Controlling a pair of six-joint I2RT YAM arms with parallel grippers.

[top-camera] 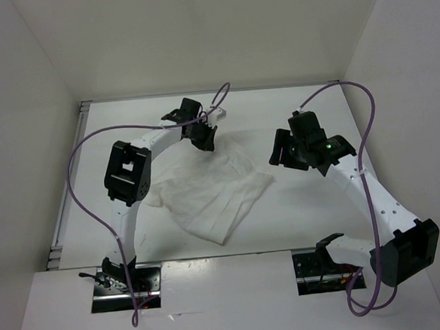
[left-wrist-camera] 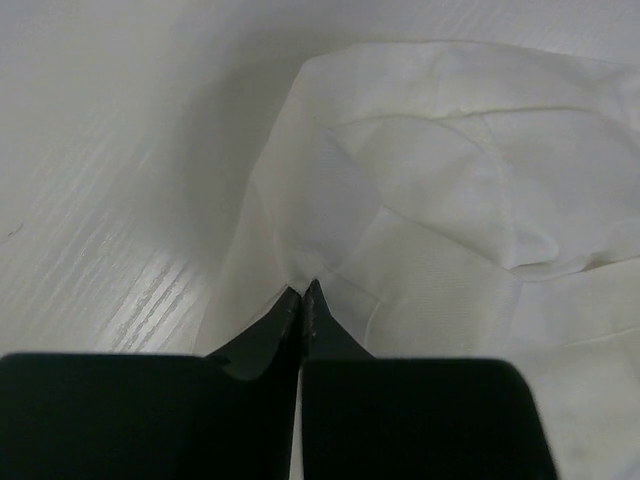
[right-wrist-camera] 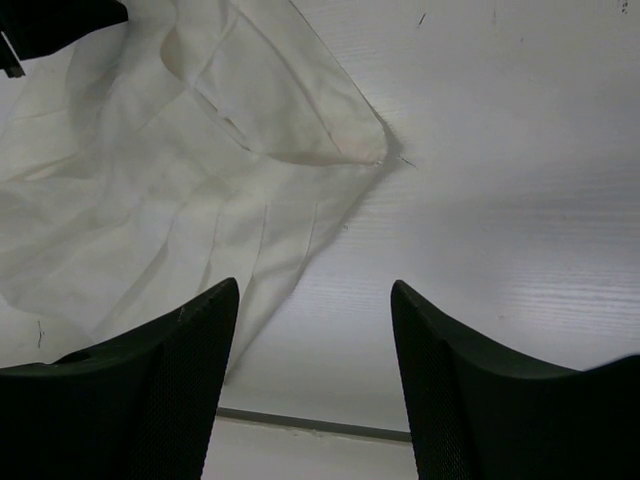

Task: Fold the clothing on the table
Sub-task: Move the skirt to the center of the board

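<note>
Barely underway: the clothing (top-camera: pixel 210 192) lies rumpled on the tabletop (top-camera: pixel 306 212), no neat fold yet; left end effector (left-wrist-camera: pixel 303 298) pinches its edge at the tips, right end effector (right-wrist-camera: pixel 315 330) hangs spread just beside it.

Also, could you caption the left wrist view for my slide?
Closed black fingers pinch the thin white fabric garment on the matte white table.

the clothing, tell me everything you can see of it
The clothing is thin white fabric with faint parallel pleats, roughly fan-shaped, lying rumpled and partly folded over itself on the white table. The left end effector, jaws closed, pinches its far edge, tenting the cloth there. The right end effector hangs open beside its right corner, not touching it.
</note>
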